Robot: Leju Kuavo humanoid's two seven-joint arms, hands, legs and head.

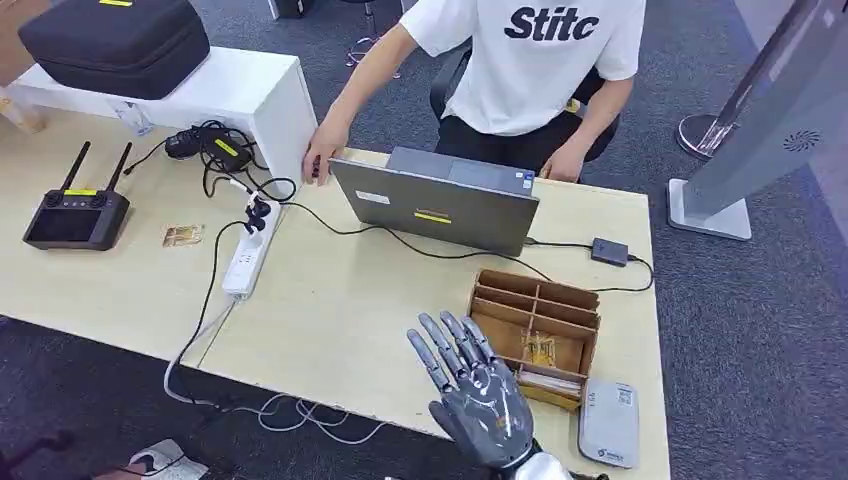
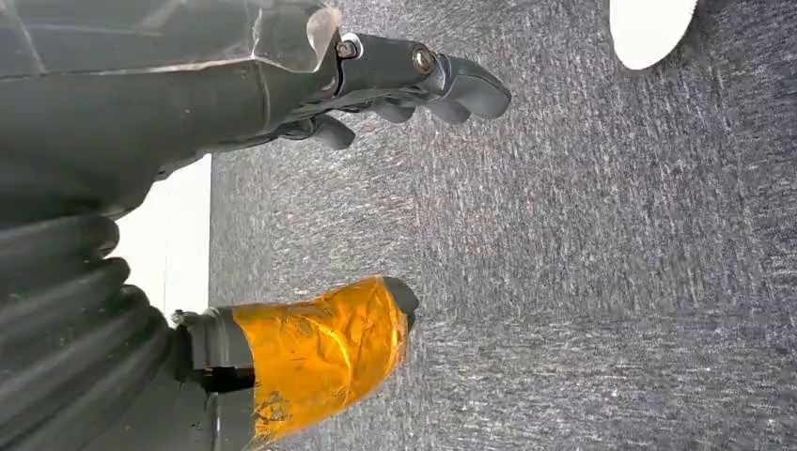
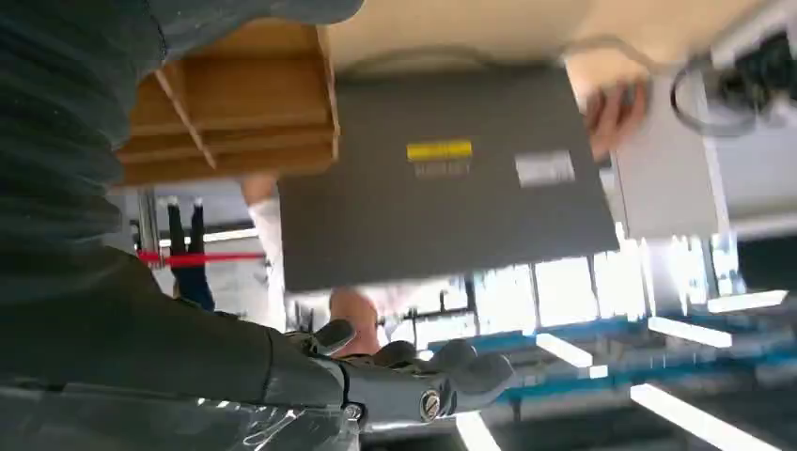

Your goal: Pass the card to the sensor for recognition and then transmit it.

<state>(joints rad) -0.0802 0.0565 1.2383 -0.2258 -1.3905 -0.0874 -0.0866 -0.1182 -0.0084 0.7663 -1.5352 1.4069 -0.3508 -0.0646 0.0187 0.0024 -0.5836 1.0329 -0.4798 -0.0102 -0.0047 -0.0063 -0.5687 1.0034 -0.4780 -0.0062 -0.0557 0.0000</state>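
My right hand (image 1: pixel 472 388) is raised above the table's front edge, just left of a wooden divided box (image 1: pixel 536 335), fingers spread and holding nothing. A yellowish card (image 1: pixel 540 350) lies in one compartment, and pale cards (image 1: pixel 548 381) stand in the nearest slot. A flat grey sensor device (image 1: pixel 608 422) lies beside the box at the front right corner. The right wrist view shows the same hand (image 3: pixel 414 381) empty, with the box (image 3: pixel 235 103) beyond it. My left hand (image 2: pixel 376 188) hangs over grey carpet, orange-taped thumb (image 2: pixel 320 348) apart from the fingers (image 2: pixel 423 85), empty.
A grey laptop (image 1: pixel 435 205) stands open behind the box, and a person in a white shirt (image 1: pixel 530 60) sits beyond it, one hand at the white shelf (image 1: pixel 250 95). A power strip (image 1: pixel 245 260), cables, a black controller (image 1: pixel 75 215) and another small card (image 1: pixel 183 235) lie to the left.
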